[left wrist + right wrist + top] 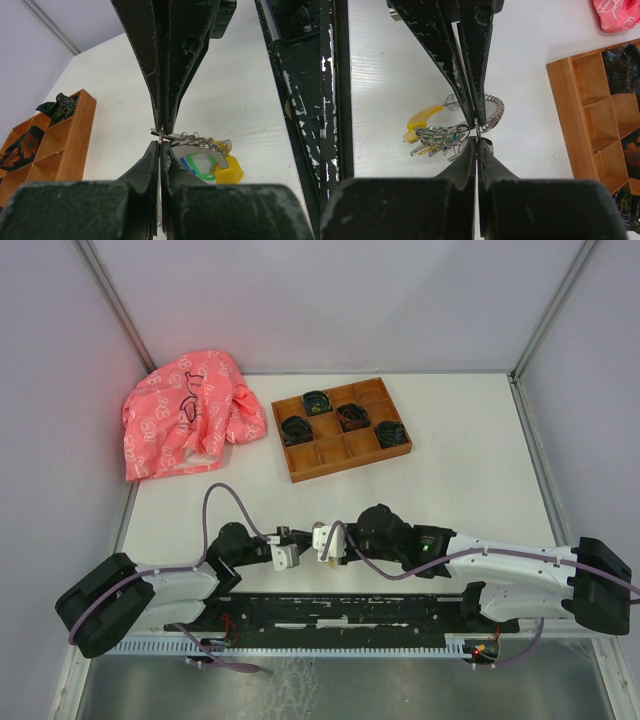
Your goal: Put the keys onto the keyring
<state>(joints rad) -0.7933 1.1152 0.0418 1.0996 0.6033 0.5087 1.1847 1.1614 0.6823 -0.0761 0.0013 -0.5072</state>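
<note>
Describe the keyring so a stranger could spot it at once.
Go to the near edge of the table, where the left gripper and right gripper meet. Pinched between them is the keyring: silver loops with a yellow tag and a green tag.

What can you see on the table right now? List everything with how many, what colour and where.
cloth: one, pink with a white pattern, far left of the table.
tray: one, brown wood with compartments, far middle.
bundles: four, dark, each in its own tray compartment.
keyring: one, silver, near edge, between the two grippers.
small rings: several, silver, bunched on the keyring.
green tag: one, in that bunch.
yellow tag: one, beside the green tag.
table: one, white.
left gripper: one, black, shut on the keyring.
right gripper: one, black, shut on the keyring.
</note>
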